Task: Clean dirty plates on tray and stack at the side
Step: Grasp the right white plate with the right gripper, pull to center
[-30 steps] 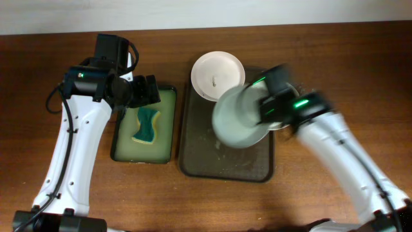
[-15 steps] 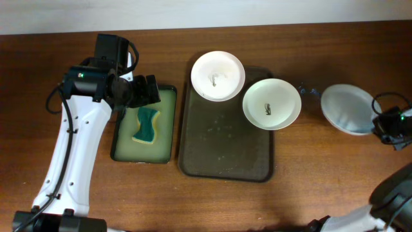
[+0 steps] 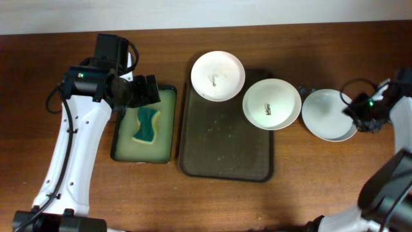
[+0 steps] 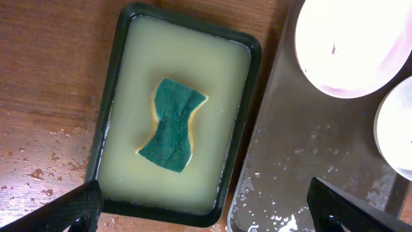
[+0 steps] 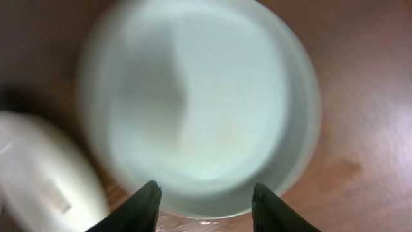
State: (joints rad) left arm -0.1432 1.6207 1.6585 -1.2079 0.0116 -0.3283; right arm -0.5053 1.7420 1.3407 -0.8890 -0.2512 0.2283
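Plate [image 3: 328, 115] on tabletop [image 3: 322, 187] right of tray [image 3: 222, 154], blurred in wrist view ahead of narrowly parted right pincer [image 5: 206, 193]; left pincer [image 4: 205, 190], fingers cropped, spread wide above sponge [image 4: 171, 125].

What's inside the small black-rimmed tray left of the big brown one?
The small black-rimmed rectangular tray holds pale yellow-green liquid and one hourglass-shaped teal sponge with a yellow underlayer, lying near the middle. The tray floor beneath the sponge is covered.

Overhead looks straight down; wrist cameras look down closer at plates [image 3: 219, 75].
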